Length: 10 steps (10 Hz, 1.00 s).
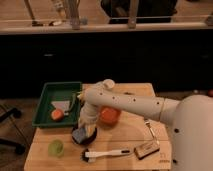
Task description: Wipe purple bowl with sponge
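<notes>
End effector (86,128) clamped on sponge (79,135), down in purple bowl (92,140). Risk: sideways wipe force skids or tips the unrestrained bowl into brush (106,153) just beside it.

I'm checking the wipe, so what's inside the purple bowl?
The sponge is in the bowl, with the gripper reaching down onto it. Together they cover the bowl's bottom, so anything else inside cannot be seen.

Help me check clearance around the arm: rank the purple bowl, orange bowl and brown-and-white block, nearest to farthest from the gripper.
1. Purple bowl, right under the gripper, at the table's front.
2. Orange bowl, behind it, mid-table.
3. Brown-and-white block, far along the front edge.
</notes>
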### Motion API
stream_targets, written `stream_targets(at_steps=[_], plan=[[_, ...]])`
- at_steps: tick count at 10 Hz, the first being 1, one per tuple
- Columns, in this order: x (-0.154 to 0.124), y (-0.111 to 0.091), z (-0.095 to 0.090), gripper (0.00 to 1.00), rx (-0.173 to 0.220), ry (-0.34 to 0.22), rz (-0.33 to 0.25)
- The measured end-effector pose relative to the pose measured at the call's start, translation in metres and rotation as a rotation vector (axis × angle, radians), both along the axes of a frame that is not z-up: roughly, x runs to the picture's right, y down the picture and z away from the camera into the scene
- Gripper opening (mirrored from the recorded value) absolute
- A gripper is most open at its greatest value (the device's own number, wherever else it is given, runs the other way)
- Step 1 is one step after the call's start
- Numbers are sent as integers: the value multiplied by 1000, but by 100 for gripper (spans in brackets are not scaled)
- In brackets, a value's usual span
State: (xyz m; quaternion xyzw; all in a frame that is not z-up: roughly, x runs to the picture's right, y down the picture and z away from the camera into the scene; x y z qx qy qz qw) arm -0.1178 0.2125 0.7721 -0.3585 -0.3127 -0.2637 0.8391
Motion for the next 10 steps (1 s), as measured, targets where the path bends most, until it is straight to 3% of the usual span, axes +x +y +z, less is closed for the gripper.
stream_targets(at_steps=[2, 5, 10], plan=[[-10, -2, 6, 5, -4, -21, -8], [-22, 1, -1, 5, -1, -65, -27], [-6, 7, -20, 5, 11, -62, -36]])
